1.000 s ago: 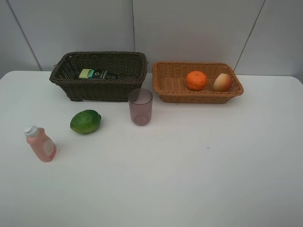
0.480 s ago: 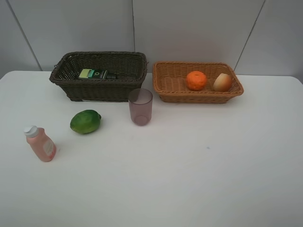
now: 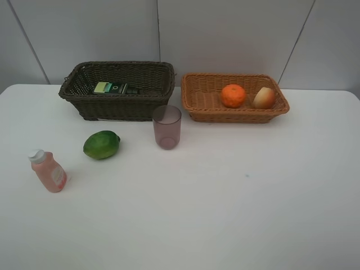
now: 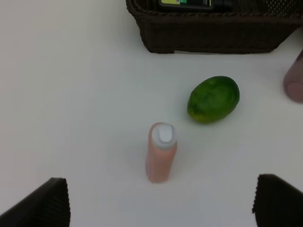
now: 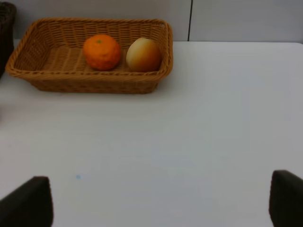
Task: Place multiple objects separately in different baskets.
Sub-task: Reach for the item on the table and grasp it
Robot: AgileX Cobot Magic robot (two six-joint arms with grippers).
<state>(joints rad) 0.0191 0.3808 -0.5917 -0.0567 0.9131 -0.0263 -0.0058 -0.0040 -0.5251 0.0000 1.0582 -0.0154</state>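
At 8 o'clock from mauve cup (image 3: 167, 126), pink bottle (image 3: 49, 172) stands upright on table (image 3: 225, 197); lime (image 3: 102, 144) lies near 9 o'clock of cup. Dark flat bottle (image 3: 115, 88) already in dark basket (image 3: 115, 107); tangerine (image 3: 233, 95) and apple (image 3: 264, 98) in tan basket (image 3: 236, 116). Still short of pink bottle hangs left gripper (image 4: 161, 208), jaws wide apart; right gripper (image 5: 156, 203) also wide, holding nothing. Risks, by my judgement: tall narrow bottle tips if closing is off-centre; round lime rolls when nudged; cup close to dark basket, passing arm can knock it.
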